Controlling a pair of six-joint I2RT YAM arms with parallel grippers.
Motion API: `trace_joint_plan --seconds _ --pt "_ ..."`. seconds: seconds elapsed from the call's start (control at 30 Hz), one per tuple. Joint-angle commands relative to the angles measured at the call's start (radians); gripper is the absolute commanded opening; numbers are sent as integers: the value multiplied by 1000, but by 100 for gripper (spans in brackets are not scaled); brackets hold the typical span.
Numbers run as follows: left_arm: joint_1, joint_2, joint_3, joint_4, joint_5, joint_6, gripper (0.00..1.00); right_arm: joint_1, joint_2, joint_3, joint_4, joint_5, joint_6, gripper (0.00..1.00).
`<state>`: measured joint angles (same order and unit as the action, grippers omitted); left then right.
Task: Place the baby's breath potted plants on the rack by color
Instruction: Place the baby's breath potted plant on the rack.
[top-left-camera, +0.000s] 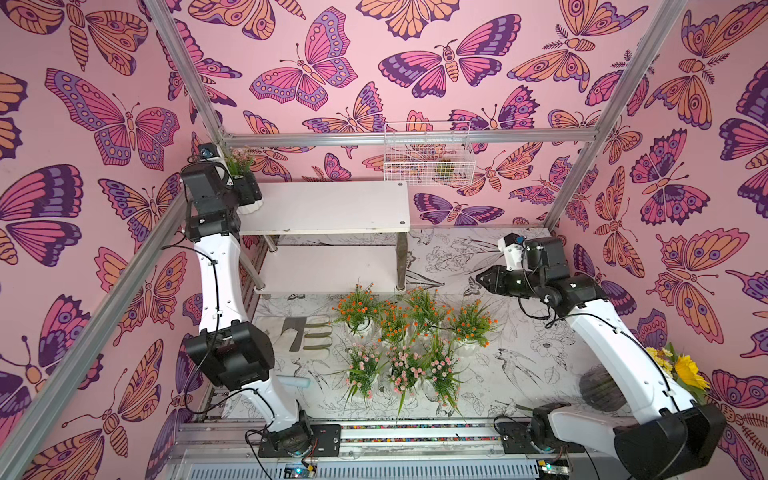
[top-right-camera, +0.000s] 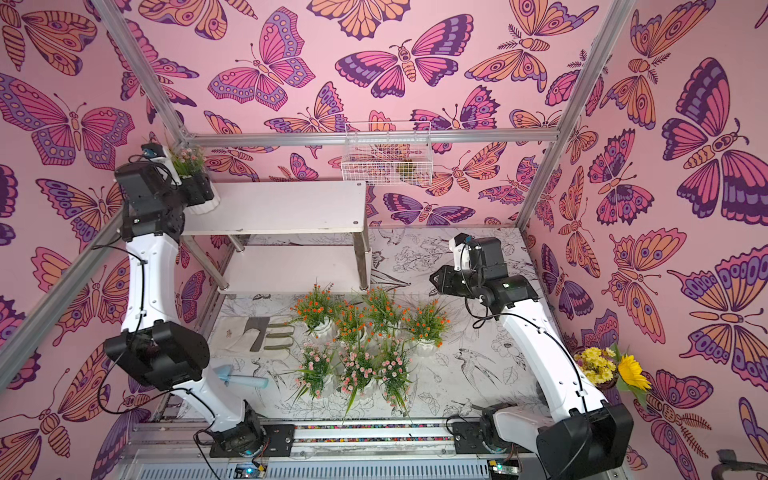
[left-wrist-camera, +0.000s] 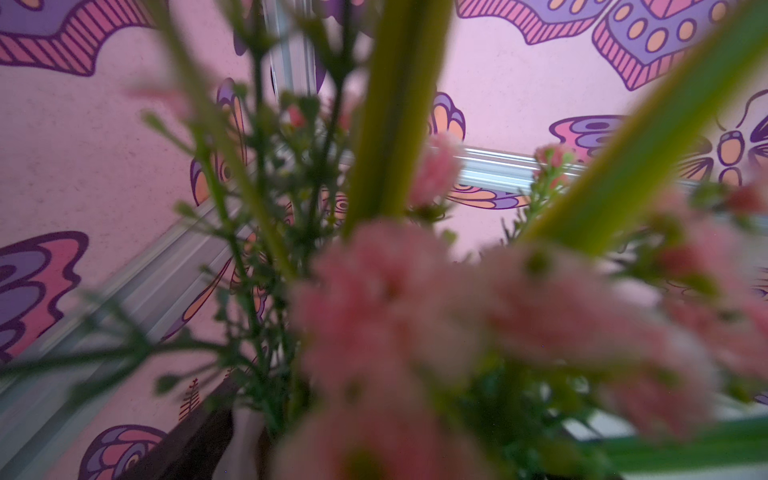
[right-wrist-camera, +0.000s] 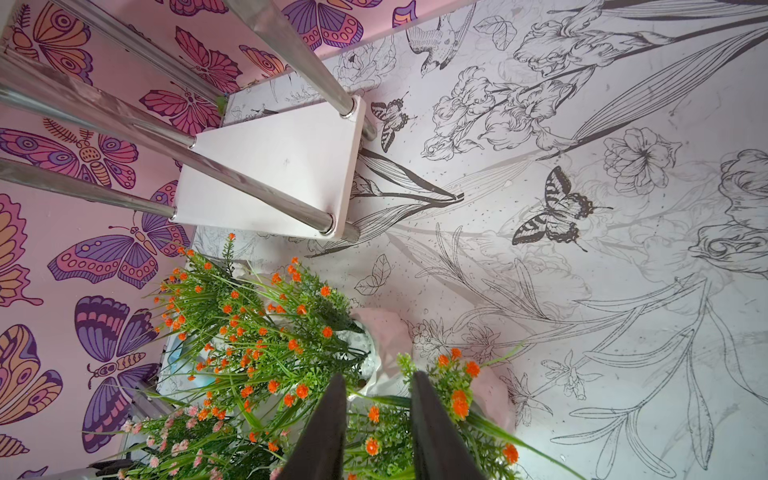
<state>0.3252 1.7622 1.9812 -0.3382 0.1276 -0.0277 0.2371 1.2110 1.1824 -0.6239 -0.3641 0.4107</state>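
Placing first pink plant (top-left-camera: 239, 161) at far-left end of rack's (top-left-camera: 332, 203) top board, pot pinched in left gripper (top-left-camera: 248, 192); resting or just above, cannot tell. Next: lower, release, back away without snagging sprays. Right gripper (right-wrist-camera: 378, 376) slightly spread, empty, above orange plants (top-left-camera: 415, 311) on worktop (top-left-camera: 519, 365).

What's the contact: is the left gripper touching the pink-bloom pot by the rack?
Touching. Both top views show the left gripper clamped around the pink-bloom pot, carrying it.
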Motion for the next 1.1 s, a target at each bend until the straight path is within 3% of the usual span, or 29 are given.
trace_joint_plan --seconds 0.0,0.2,0.27,0.33,0.6,1.07 --pt "2 -51 -51 43 17 11 67 -4 -5 -10 8 0 -16 29" --pt "2 -72 -91 55 23 17 75 -5 -16 -18 5 1 -13 29" --pt "2 -78 -101 57 26 14 84 -5 -22 -20 4 3 -13 29" --pt "2 -88 -116 66 33 12 100 -5 -27 -19 3 2 -13 29" --pt "3 -137 -160 90 21 15 100 -5 -37 -26 -5 13 -19 31" --pt "-7 -354 -314 137 -90 -13 100 -6 -37 -41 16 42 -21 35"
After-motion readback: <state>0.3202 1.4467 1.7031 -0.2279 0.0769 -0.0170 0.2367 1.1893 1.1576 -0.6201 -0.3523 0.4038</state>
